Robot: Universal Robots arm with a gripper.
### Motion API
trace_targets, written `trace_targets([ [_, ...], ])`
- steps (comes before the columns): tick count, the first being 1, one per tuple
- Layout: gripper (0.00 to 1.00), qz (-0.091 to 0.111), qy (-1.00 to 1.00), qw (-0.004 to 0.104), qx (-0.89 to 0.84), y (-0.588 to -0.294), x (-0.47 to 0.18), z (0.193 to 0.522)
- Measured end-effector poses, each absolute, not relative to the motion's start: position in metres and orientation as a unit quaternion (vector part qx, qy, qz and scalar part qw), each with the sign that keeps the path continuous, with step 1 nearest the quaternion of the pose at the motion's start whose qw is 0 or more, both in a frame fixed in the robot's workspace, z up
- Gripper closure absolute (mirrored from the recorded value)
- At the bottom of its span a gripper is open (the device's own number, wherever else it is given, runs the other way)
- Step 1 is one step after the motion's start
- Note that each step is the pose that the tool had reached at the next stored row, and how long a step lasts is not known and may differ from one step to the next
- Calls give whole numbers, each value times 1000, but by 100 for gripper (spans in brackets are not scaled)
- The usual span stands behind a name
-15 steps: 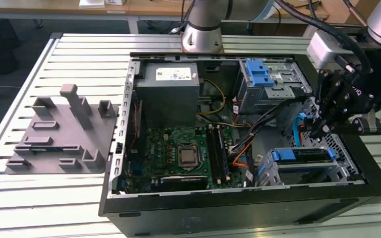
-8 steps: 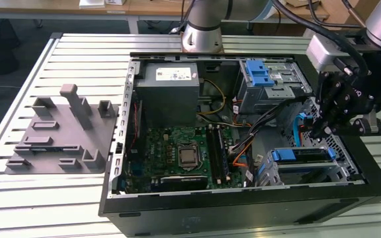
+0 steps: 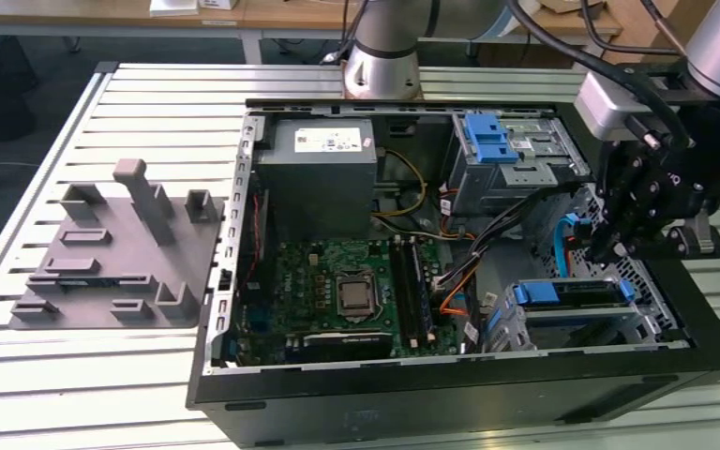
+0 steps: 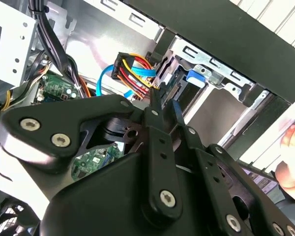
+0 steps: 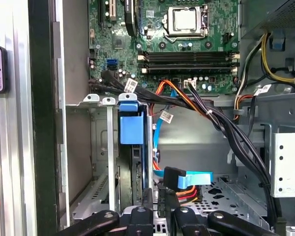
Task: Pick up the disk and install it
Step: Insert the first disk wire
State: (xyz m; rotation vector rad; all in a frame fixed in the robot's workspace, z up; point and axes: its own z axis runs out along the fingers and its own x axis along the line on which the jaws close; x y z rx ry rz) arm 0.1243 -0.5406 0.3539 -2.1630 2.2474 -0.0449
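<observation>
The black multi-link end effector hangs inside the open black computer case, fingers nearly together, grasping nothing; the silver disk in its blue plastic carrier sits upright in the metal drive cage, just beside the fingertips; a blue data cable lies near.

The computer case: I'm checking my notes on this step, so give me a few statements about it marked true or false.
1. The computer case lies open, its motherboard showing. True.
2. The gripper hangs over the grey fixture. False: it is over the case's end at the exterior view's right.
3. The disk sits in the drive cage. True.
4. A fan covers the processor socket. False: the socket is uncovered.
</observation>
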Motion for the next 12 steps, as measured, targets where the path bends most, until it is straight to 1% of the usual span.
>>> trace_targets([
  [4,75,-20,720,17,-693,-541,122,352],
  [12,75,-21,720,18,-693,-540,119,352],
])
